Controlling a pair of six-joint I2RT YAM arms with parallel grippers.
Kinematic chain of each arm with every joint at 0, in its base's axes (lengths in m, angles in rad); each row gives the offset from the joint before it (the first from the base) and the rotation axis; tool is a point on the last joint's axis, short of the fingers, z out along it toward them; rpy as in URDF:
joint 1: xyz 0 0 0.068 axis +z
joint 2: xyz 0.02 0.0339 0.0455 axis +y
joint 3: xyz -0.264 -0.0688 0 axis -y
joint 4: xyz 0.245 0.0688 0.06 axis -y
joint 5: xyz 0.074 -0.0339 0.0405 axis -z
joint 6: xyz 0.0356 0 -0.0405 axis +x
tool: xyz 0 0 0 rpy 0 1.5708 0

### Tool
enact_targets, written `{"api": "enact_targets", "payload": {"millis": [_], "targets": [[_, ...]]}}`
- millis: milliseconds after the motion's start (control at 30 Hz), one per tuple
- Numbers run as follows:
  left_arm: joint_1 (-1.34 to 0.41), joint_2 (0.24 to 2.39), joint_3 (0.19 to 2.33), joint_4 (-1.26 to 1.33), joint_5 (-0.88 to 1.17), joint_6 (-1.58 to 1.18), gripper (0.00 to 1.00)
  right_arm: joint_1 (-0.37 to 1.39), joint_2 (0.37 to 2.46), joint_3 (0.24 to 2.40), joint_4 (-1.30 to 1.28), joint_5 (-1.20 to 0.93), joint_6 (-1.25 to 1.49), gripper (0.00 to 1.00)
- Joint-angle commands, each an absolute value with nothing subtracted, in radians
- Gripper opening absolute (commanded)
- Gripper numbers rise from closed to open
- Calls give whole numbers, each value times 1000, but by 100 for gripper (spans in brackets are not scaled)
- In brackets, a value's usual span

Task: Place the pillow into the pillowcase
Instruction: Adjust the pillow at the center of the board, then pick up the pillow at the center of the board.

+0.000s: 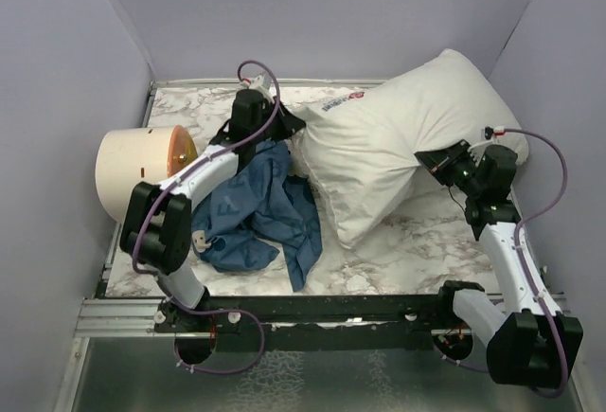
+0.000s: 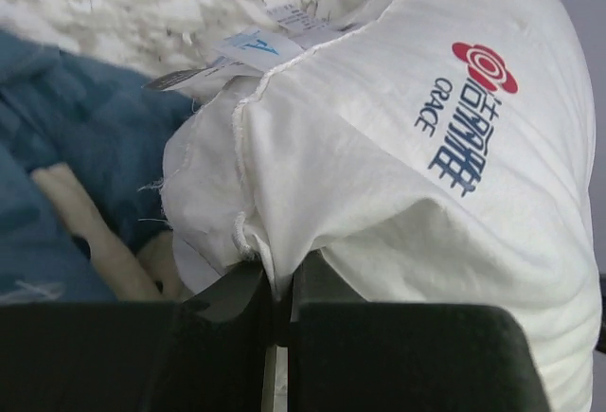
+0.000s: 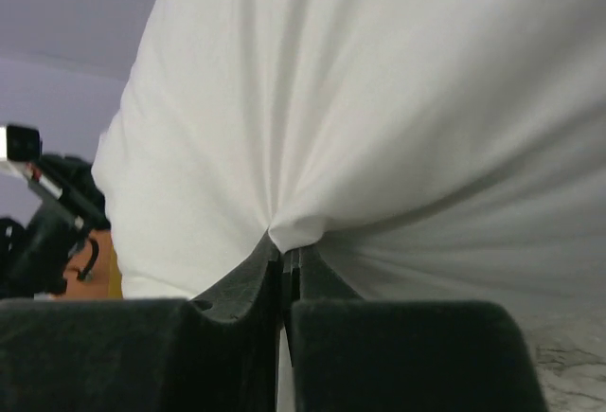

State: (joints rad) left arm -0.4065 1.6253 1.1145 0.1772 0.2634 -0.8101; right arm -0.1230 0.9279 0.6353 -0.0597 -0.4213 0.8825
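**Desk:** Where is the pillow?

**Me:** On my screens the pillow point(image 1: 398, 147) sits between my two claws, plump and white, sprawled across the far right part of the bench point(image 1: 426, 251). Its red logo point(image 2: 486, 66) and dark print are at the end nearest my left claw point(image 2: 279, 284).

**Desk:** Is that claw on it?

**Me:** Yes. The jaws are closed tight on the seamed corner of the pillow, with the fabric bunched right at the tips. Some small sewn-in tags point(image 2: 256, 47) stick out just beyond that pinch.

**Desk:** And the other side?

**Me:** My right claw point(image 3: 284, 260) is clamped on a fold of the pillow's cloth on the opposite side. Creases fan out from the nip, and the pillow fills nearly the whole wrist view above the jaws.

**Desk:** Where is the pillowcase?

**Me:** The pillowcase point(image 1: 260, 213) is a crumpled blue heap on the bench on the near side of my left claw, partly under that arm. Its edge touches the pillow's left side. I can see a pale print on it, but it's too rumpled for me to tell where the opening is.

**Desk:** Is there anything else nearby?

**Me:** There's a cream drum point(image 1: 133, 166) lying on its side to the left of my left claw, and the end facing the claw shows orange.
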Motion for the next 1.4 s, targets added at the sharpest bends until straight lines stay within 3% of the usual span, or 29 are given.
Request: {"api": "enact_targets", "payload": {"millis": [0, 100, 167, 300, 400, 500, 700, 967, 1067, 1233, 1367], "targets": [[-385, 1778, 1339, 80, 364, -680, 0, -29, 984, 732, 94, -600, 855, 1], [-385, 1876, 1468, 23, 410, -661, 0, -8, 1010, 773, 107, -635, 791, 3], [-385, 1916, 1511, -10, 434, -650, 4, -8, 997, 784, 125, -662, 735, 13], [-385, 1924, 1523, -80, 441, -595, 36, -7, 973, 815, 185, -815, 639, 46], [-385, 1879, 1525, -162, 379, -512, 52, 16, 989, 885, 144, -876, 564, 70], [-383, 1803, 1532, -252, 282, -402, 63, 70, 1019, 961, 79, -879, 483, 82], [-356, 1606, 1448, -331, 166, -277, 79, 230, 1162, 1209, -156, -781, 223, 89], [-326, 1326, 1119, -230, 168, -259, 83, 505, 1526, 1654, -474, -375, -128, 100], [-316, 1206, 994, -164, 122, -294, 98, 567, 1701, 1822, -554, -271, -224, 100], [-303, 1121, 929, -150, 199, -313, 99, 593, 1932, 2083, -694, -188, -326, 100], [-301, 1119, 918, -148, 195, -345, 99, 593, 2049, 2138, -741, -44, -352, 100]]}}
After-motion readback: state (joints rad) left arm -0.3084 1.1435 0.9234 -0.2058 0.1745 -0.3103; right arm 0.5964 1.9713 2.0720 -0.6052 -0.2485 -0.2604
